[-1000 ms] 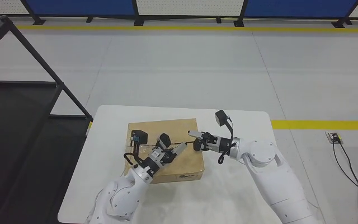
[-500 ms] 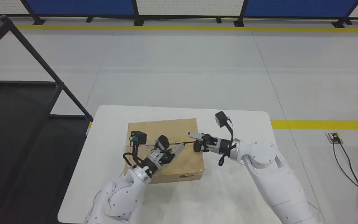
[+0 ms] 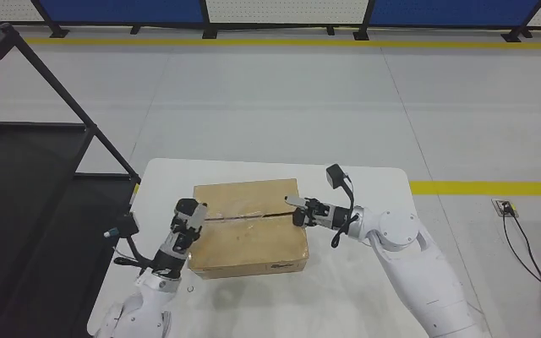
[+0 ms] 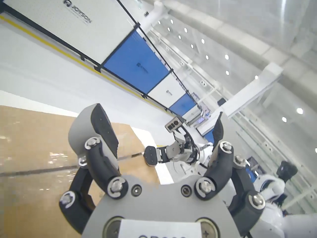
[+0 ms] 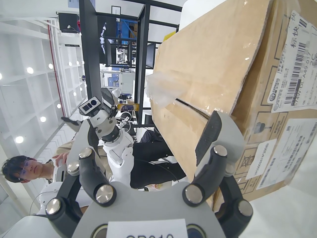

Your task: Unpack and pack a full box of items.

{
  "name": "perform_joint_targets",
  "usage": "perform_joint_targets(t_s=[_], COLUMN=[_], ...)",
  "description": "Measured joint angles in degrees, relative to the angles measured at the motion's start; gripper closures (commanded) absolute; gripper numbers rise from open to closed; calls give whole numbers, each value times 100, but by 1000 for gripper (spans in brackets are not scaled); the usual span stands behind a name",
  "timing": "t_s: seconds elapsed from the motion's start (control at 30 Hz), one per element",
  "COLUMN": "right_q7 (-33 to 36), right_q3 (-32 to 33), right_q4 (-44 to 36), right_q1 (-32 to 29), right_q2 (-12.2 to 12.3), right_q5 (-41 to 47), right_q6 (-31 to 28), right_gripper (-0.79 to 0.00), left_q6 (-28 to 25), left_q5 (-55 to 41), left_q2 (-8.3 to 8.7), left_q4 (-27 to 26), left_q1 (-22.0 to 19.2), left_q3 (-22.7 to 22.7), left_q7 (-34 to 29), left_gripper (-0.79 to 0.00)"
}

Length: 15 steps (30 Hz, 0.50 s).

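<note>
Box: a closed cardboard box (image 3: 247, 226) is seen near the middle of the white table (image 3: 355, 279), its two top flaps meeting in a seam that runs from the left side to the right.
Tape: clear tape (image 5: 163, 90) is laid along the seam; one piece near the seam's middle is lifted and crumpled, while the rest lies flat.
Labels: printed paper labels (image 5: 292, 75) are stuck on the box's right end wall, the wall facing the right arm.
Left tool (image 3: 189, 211): it is held at the box's left edge, just above the top face. Its fingers are spread wide and nothing is gripped between them. In the left wrist view one finger (image 4: 104, 127) is seen over the cardboard, the other past the box's edge.
Right tool (image 3: 294, 211): it is held at the right end of the seam, released and empty. One finger (image 5: 213, 134) is placed over the top corner by the seam, the other clear of the box. Whether that finger touches the cardboard cannot be told.
Frame: a black metal frame (image 3: 51, 127) is seen beside the table, on the left arm's side.
</note>
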Motion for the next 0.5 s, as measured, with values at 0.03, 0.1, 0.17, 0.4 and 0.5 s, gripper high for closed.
perform_joint_targets(t_s=[0.03,0.1,0.17,0.4,0.5], right_q7=[-28,-46,-93,-251,-310], right_q3=[2,-1,-30,-42,-96], right_q4=[-32,-101,-215,-296,-364], right_q1=[11,34,67,86,51], right_q2=[-2,-6,-12,-15,-24], right_q5=[30,81,84,-8,-46], right_q6=[-45,-99,-106,-41,-46], right_gripper=[-785,-785,-785,-785,-785], left_q6=[78,236,433,456,470], left_q5=[-306,-830,-1306,-1419,-1422], left_q2=[13,31,57,96,95], left_q4=[75,216,367,444,445], left_q1=[28,28,4,69,68], left_q3=[-198,-472,-751,-989,-977], left_q7=[-66,-222,-429,-710,-708], left_gripper=[-785,-785,-785,-785,-785])
